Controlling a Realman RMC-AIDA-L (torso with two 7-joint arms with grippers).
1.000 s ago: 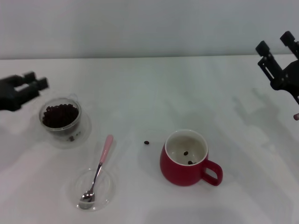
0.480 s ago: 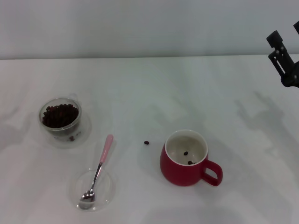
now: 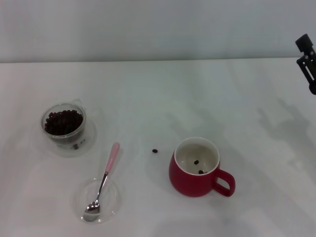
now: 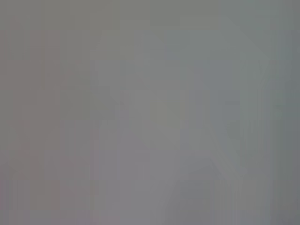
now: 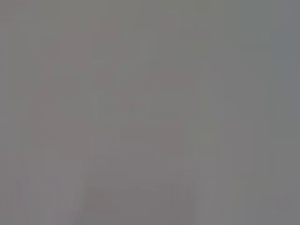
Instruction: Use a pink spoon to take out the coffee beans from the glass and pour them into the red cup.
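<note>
Plain white bench (image 3: 163, 94) with a grey wall behind it, and honestly your job looks finished as far as moving beans goes. The glass (image 3: 63, 123) sits out at 9 o'clock and is packed with coffee beans (image 3: 63, 121), pretty much a full load. The red cup (image 3: 196, 168) is down around 5 o'clock from the middle of the bench, handle pointing toward 4, and you can count just a couple of beans on its white inside. One stray bean (image 3: 155, 150) lies on the bench just beside the cup at its 9 o'clock, so that one missed.

The pink spoon (image 3: 102, 183) isn't in anybody's grip. It lies at about 7 o'clock, metal bowl resting in a flat clear dish (image 3: 98, 200), pink handle leaning up toward 1 o'clock, well apart from the glass.

Your right claw (image 3: 307, 61) only pokes in at the far edge around 2 o'clock, high off the work, and you can't tell if it's released or clenched. Left claw doesn't show at all, and both wrist views give you nothing but grey.

So the scooping looks done, going by the spoon laid down and the claws drawing away.
</note>
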